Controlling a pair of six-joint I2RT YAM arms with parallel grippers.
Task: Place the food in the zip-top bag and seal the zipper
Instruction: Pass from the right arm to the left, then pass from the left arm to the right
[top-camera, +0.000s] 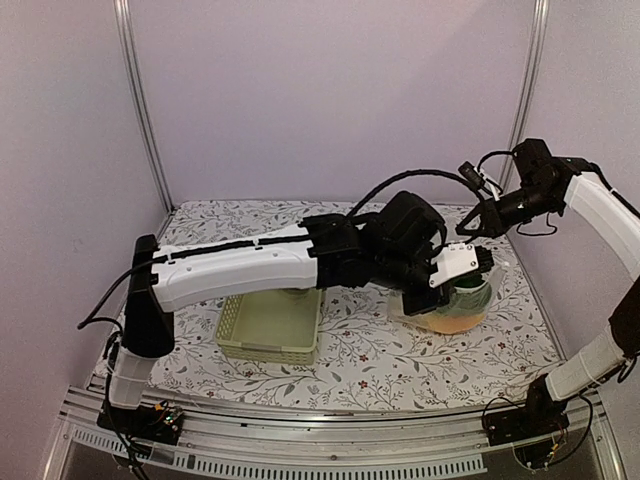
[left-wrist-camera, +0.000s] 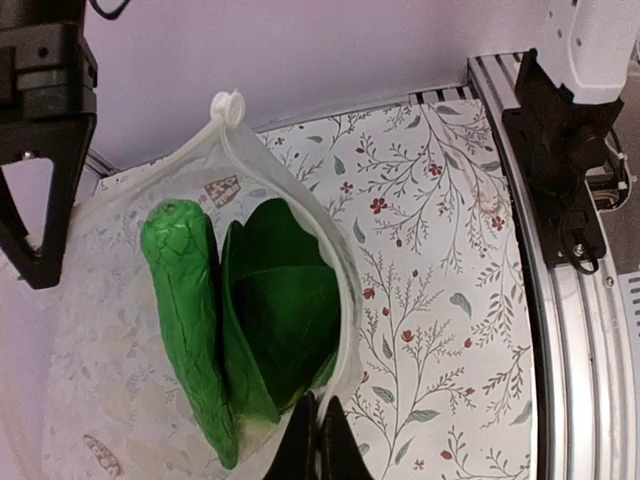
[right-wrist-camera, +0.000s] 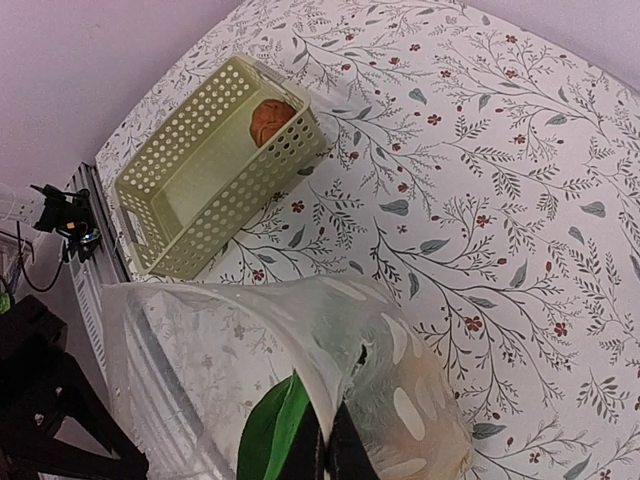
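Roughly mid-task. The zip-top bag (top-camera: 468, 300) stood on the right side of the table (right-wrist-camera: 480, 200), mouth open, partly filled. In the left wrist view a long green vegetable (left-wrist-camera: 190, 320) and a green leafy piece (left-wrist-camera: 285, 320) lay side by side inside it. From the top view something orange (top-camera: 450, 320) showed at the bag's bottom; I could not tell which food it was.

The left gripper (left-wrist-camera: 317, 440) had its fingers pressed together at the bag's rim and seemed to pinch the plastic there. The right gripper (right-wrist-camera: 335, 450) was likewise closed on the bag's edge, holding that side up.

Left to do: one reddish-brown food (right-wrist-camera: 272, 118) sat in the far corner of the pale green basket (right-wrist-camera: 190, 190), well apart from the bag, left of it. The zipper (left-wrist-camera: 345, 300) ran as a whitish strip along the gaping mouth and was not pressed shut anywhere visible.

Judgement: most food was in, one piece was out, and sealing had not begun.
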